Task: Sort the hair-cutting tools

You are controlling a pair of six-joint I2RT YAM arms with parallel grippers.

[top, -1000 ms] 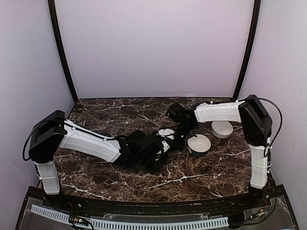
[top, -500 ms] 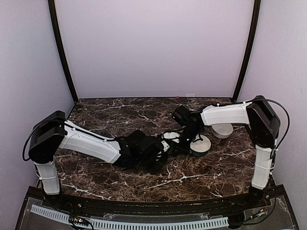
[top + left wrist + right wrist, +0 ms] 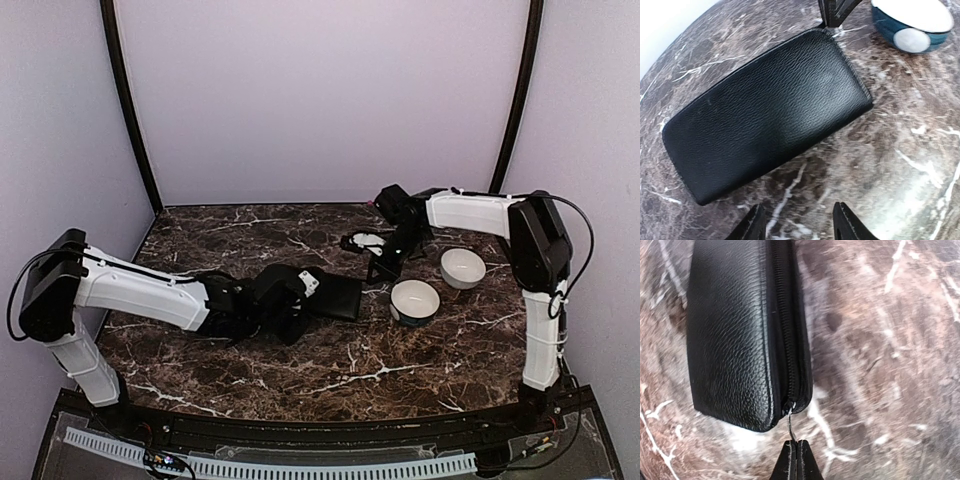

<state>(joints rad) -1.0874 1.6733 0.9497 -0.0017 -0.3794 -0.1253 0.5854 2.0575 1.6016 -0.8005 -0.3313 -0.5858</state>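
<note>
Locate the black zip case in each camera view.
Top external: black zip case lies just below centre.
Left wrist: case fills the middle.
Right wrist: case fills the upper left.
Shared landmark: right gripper, shut on the zip pull at the case's corner.

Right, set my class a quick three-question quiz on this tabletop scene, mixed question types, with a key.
1. True or false: the left gripper is shut on the black zip case.
2. What does the right gripper pinch? A) a bowl's rim B) the case's zip pull C) nothing
3. Fill in: ___ bowls stand on the marble table.
Key: 1 false; 2 B; 3 two.
</note>
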